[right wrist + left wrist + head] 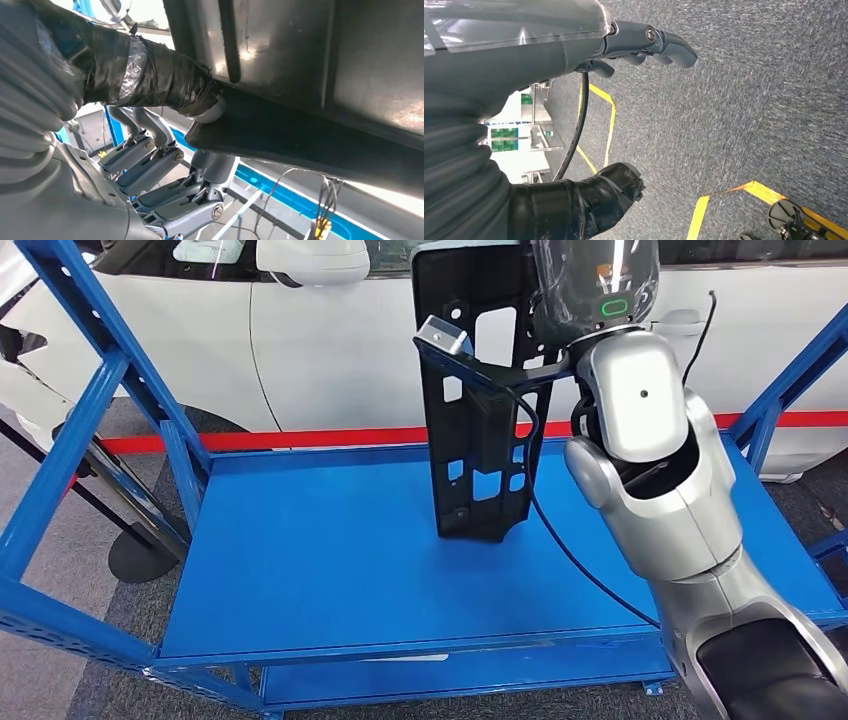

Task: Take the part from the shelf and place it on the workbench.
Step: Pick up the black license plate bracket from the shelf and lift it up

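Above the right-centre of the flat blue metal shelf deck (pixel 330 560), the tall black plastic panel with rectangular cut-outs (pixel 480 430) stands upright, its lower end at or just above the deck; from the head view I cannot tell whether it touches. The robot's right hand (pixel 165 175) holds it: in the right wrist view the taped thumb (pixel 150 75) presses on one face of the panel's edge while the grey fingers (pixel 175 210) curl under the other, so the hand is clamped on the part. In the head view the silver right arm (pixel 650 470) reaches in from the near right, and its wrist sits at the panel's upper right side.

The left hand (pixel 624 115) hangs over grey carpet (pixel 749 100) marked with yellow tape lines (pixel 704 210), with its thumb and fingers set apart and nothing between them.

A white car (pixel 330 340) stands beyond the far edge of the shelf, behind a red barrier belt (pixel 300 438). The blue frame uprights (pixel 80 440) rise on the left.

By my judgement the step in hand is the taking: the part is gripped and is either just lifting or about to lift clear of the shelf. The next move calls for raising it high enough to clear the deck and the frame rails, keeping it upright so the long lower end does not swing into the uprights, then turning away toward the workbench. The grip sits high on one side, so the panel may tend to pivot.
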`<state>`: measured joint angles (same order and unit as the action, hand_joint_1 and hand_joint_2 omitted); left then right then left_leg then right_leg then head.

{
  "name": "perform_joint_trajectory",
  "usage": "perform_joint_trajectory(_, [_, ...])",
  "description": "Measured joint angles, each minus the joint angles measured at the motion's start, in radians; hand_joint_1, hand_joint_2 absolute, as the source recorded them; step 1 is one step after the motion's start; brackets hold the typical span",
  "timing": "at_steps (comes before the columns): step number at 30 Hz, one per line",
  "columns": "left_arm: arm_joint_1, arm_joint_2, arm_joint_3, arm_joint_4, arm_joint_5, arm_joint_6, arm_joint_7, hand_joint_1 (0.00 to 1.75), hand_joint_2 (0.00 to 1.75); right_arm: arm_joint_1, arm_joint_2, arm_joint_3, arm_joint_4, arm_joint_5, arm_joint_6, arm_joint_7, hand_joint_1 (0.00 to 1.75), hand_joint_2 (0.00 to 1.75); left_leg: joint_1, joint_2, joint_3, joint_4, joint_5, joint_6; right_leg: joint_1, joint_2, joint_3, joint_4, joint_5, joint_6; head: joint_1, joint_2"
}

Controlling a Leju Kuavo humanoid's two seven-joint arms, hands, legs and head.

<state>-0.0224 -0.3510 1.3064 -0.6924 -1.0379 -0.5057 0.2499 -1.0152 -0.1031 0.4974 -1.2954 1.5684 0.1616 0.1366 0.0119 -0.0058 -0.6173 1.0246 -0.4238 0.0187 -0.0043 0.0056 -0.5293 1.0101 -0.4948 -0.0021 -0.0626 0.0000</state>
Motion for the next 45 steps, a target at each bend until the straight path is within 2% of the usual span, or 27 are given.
perform_joint_trajectory(18, [0.0, 0.0, 0.003, 0.0, -0.001, 0.001, 0.0, 0.0, 1.75, -0.002, 0.003, -0.022, -0.013, 0.0, 0.001, 0.003, 1.75, 1.75, 0.0, 0.0, 0.0, 0.0, 0.0, 0.0, 0.0, 0.0, 0.0, 0.0, 0.0, 0.0, 0.0, 0.0])
perform_joint_trajectory(29, [0.0, -0.001, 0.017, 0.0, -0.021, -0.001, 0.005, 0.0, 1.75, -0.021, 0.011, -0.101, -0.033, 0.0, 0.04, 0.003, 1.75, 1.75, 0.0, 0.0, 0.0, 0.0, 0.0, 0.0, 0.0, 0.0, 0.0, 0.0, 0.0, 0.0, 0.0, 0.0])
perform_joint_trajectory(45, [-0.002, -0.002, 0.017, 0.005, -0.042, 0.009, -0.008, 0.0, 1.75, -0.001, 0.054, -0.212, -0.087, 0.0, 0.034, -0.012, 1.75, 1.75, 0.0, 0.0, 0.0, 0.0, 0.0, 0.0, 0.0, 0.0, 0.0, 0.0, 0.0, 0.0, 0.0, 0.0])
